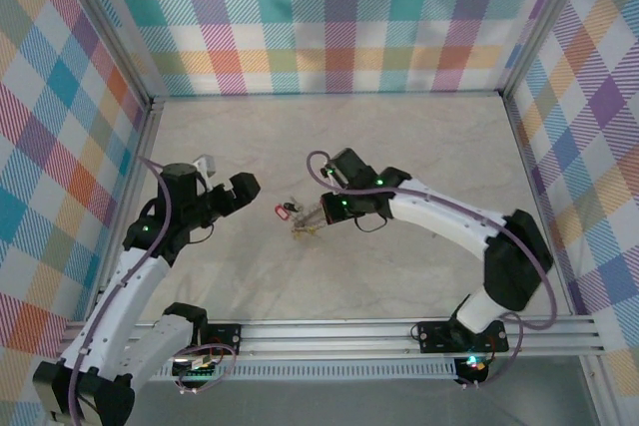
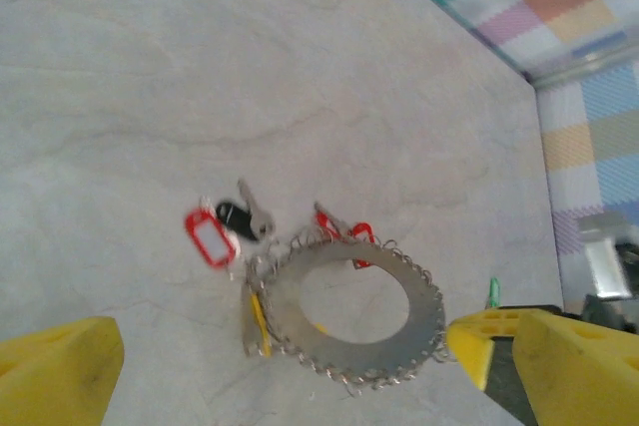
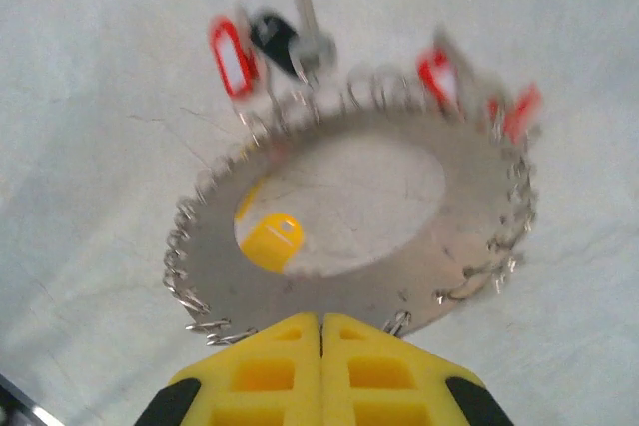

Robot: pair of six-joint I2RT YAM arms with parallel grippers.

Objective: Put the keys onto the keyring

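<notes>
Right fingers (image 3: 265, 376) closed at keyring (image 3: 484, 236) rim, keys (image 3: 303, 35) beyond

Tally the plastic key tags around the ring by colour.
Red tags: 3
Black tag: 1
Yellow tags: 2
Total: 6

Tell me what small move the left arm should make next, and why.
Probably ease the open left gripper down toward the red-tagged key, which lies on the table beside the black-tagged key, near the keyring. The right gripper is shut on the keyring's edge, so the ring is held and the left gripper is free to pick up a key.
</notes>
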